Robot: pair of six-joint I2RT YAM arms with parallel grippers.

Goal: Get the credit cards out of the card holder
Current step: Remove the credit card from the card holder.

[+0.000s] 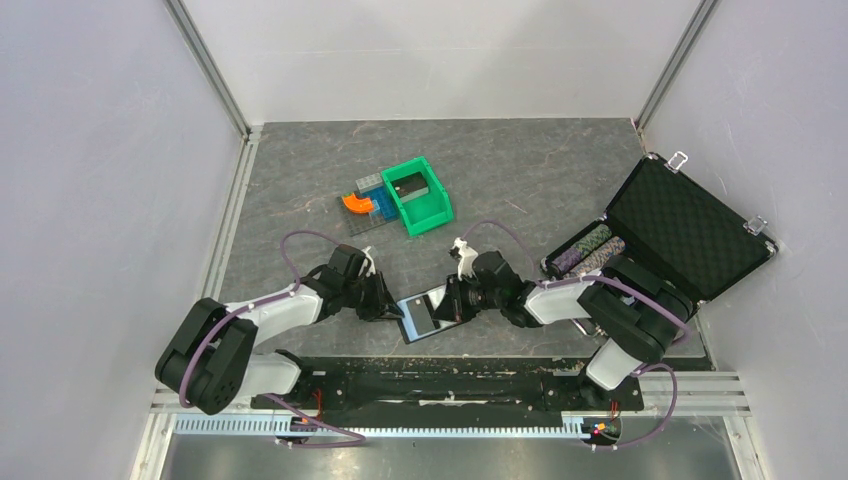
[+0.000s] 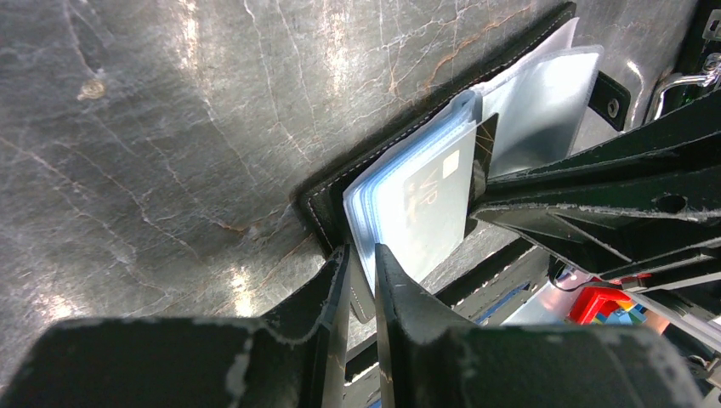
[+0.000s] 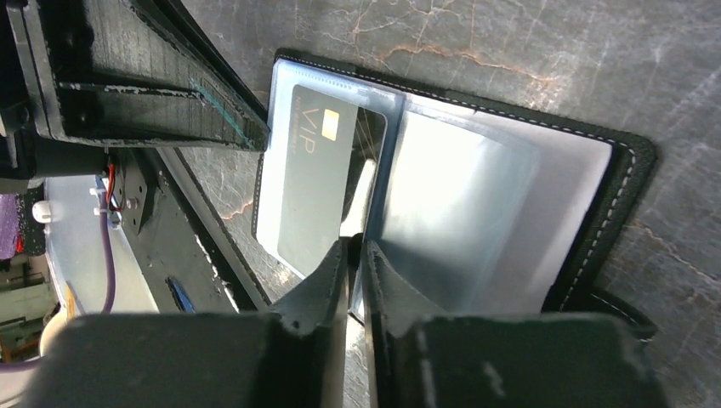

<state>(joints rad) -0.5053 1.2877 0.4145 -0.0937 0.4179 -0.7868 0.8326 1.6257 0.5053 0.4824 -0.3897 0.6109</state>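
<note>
The left arm (image 1: pixel 285 305) and right arm (image 1: pixel 562 298) had white link shells between black joint housings. A purple cable (image 1: pixel 290 243) looped along each arm. The left gripper (image 2: pixel 361 249) and right gripper (image 3: pixel 354 244) carried matte black fingers (image 2: pixel 412 302), wedge-shaped and tapering to thin tips. Finger edges were chipped, showing pale specks.

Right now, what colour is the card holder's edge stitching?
White, on the card holder; right wrist view shows best.
</note>
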